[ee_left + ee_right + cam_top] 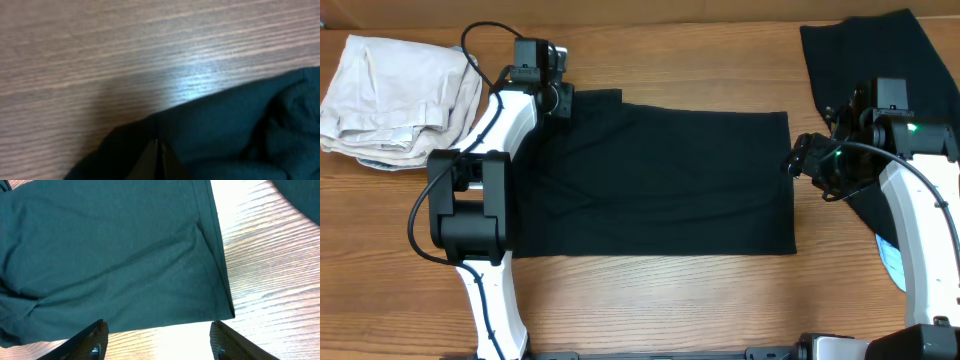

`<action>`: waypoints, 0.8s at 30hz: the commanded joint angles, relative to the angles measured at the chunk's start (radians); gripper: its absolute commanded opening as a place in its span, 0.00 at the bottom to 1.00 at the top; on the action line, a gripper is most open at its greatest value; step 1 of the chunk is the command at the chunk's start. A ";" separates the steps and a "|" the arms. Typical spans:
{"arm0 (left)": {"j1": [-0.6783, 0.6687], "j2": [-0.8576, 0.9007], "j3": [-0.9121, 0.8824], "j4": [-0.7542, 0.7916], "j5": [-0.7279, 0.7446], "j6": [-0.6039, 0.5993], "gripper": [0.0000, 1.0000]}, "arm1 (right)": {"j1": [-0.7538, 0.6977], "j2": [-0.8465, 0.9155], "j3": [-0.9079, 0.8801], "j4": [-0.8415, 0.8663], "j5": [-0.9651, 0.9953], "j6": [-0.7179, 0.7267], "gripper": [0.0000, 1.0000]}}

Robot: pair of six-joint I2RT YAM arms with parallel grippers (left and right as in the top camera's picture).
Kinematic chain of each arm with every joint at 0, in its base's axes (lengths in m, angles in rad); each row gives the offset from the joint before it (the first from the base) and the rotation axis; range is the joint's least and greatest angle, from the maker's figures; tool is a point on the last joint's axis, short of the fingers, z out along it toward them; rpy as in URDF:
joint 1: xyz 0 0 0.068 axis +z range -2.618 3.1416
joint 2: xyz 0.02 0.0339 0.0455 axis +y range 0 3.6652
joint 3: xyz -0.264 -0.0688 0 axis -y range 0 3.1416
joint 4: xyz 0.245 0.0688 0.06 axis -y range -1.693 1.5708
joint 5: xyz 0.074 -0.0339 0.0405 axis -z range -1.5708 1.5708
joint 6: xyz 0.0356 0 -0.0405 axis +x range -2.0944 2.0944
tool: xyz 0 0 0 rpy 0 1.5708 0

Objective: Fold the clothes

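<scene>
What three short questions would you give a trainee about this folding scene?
1. True or false: the jaws of the right gripper stand open at the edge of the black T-shirt.
2. What lies on the table beside the left arm? A) a cream cloth pile; B) a blue towel; C) a cardboard box.
3. How many black garments show in the overhead view?
Key: 1 true; 2 A; 3 two, the T-shirt and a second black garment.
</scene>
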State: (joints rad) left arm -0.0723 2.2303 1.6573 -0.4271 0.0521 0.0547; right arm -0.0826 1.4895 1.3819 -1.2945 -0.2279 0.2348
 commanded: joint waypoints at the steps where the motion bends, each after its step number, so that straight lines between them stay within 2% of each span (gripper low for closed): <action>1: -0.003 -0.021 0.047 -0.034 0.018 -0.010 0.04 | 0.005 -0.006 0.025 0.002 0.010 -0.006 0.69; 10: -0.003 -0.146 0.187 -0.274 0.018 -0.062 0.04 | 0.005 -0.006 0.025 0.002 0.010 -0.008 0.69; 16: -0.006 -0.163 0.183 -0.494 0.114 -0.172 0.04 | 0.005 -0.006 0.025 0.000 0.009 -0.031 0.69; 24: -0.040 -0.135 0.108 -0.813 0.115 -0.197 0.04 | 0.005 -0.006 0.025 0.002 0.010 -0.032 0.69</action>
State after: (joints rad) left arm -0.0925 2.0724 1.7988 -1.2003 0.1440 -0.1066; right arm -0.0826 1.4895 1.3819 -1.2987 -0.2279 0.2127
